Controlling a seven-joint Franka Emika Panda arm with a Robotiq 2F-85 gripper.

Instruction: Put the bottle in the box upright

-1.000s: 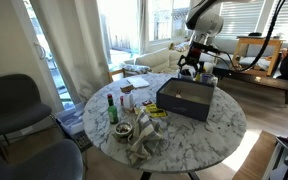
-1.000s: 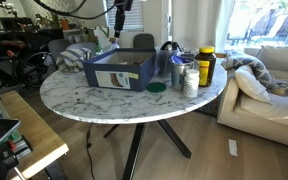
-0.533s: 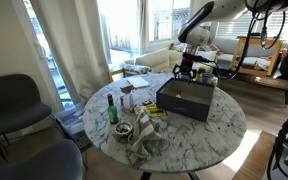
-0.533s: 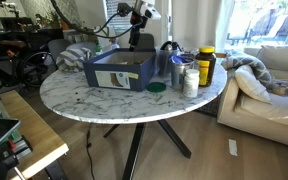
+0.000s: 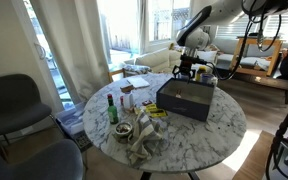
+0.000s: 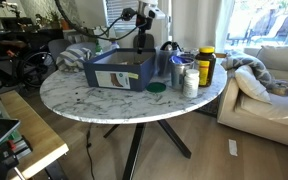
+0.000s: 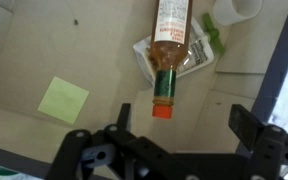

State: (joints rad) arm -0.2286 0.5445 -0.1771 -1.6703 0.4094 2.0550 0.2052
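In the wrist view a bottle (image 7: 169, 40) with a red cap, green neck and white label lies flat on the pale floor of the box (image 7: 24, 60), partly on a green-and-white packet (image 7: 199, 55). My gripper (image 7: 184, 125) is open and empty, hovering just above the cap end. In both exterior views the gripper (image 5: 188, 68) (image 6: 144, 38) hangs over the far side of the dark open box (image 5: 187, 98) (image 6: 121, 70). The bottle is hidden inside the box in those views.
A yellow sticky note (image 7: 64, 98) lies on the box floor. On the round marble table (image 5: 214, 125) stand a green bottle (image 5: 111, 108), crumpled cloth (image 5: 144, 140), and beside the box a yellow-lidded jar (image 6: 205, 65) and a white bottle (image 6: 190, 80). Chairs stand around.
The arm has swung over and come down toward the box; the gripper is now lower, just above the box opening. It stays open.
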